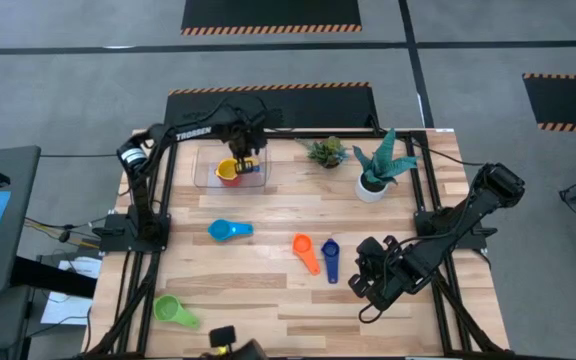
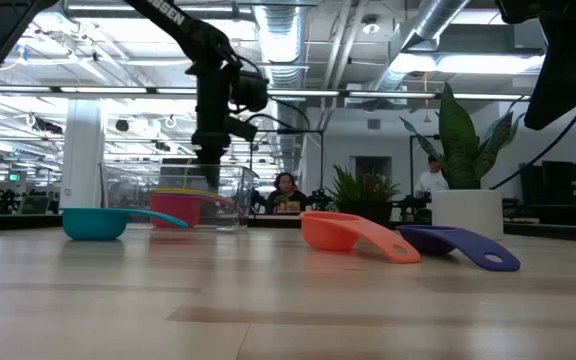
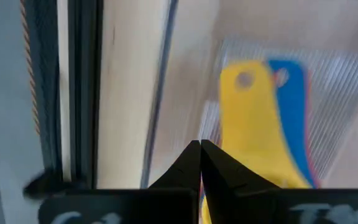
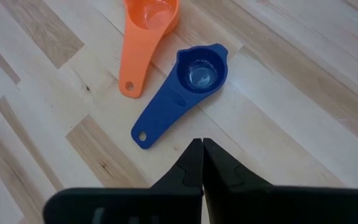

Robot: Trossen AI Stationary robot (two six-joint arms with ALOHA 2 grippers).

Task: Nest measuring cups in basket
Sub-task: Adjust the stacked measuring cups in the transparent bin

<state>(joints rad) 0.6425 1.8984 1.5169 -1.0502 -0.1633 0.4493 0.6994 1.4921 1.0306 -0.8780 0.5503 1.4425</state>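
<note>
The basket [image 1: 230, 170] is a clear box near the far edge of the table [image 1: 268, 290]; the left gripper [image 1: 245, 158] hangs right over the basket, and its two dark fingers [image 3: 191, 163] are pressed together with nothing between them. Inside the basket sits a yellow cup [image 1: 228, 172] on top of other cups; from the left wrist view its yellow handle [image 3: 247, 124] lies over a blue handle [image 3: 294, 106], and a thin red edge shows under that; from the low view a red cup [image 2: 183, 210] shows through the clear wall of the basket, with yellow on top of it.

Four cups are outside the basket, on the bare wood; the light blue cup [image 1: 228, 230] lies near the basket, on the side toward the front of the table; the orange cup [image 1: 305, 250] lies farther from the basket, toward the right arm; the dark blue cup [image 1: 330, 258] lies just beside the orange cup, and the two are close but I cannot tell if they touch; the green cup [image 1: 173, 310] lies well apart from the basket, by the front left corner.

The right gripper [image 1: 368, 280] is far from the basket, near the dark blue cup; its fingers [image 4: 194, 163] are squeezed together and hold nothing.

A white pot [image 1: 371, 187] with a green plant stands to the right of the basket.
</note>
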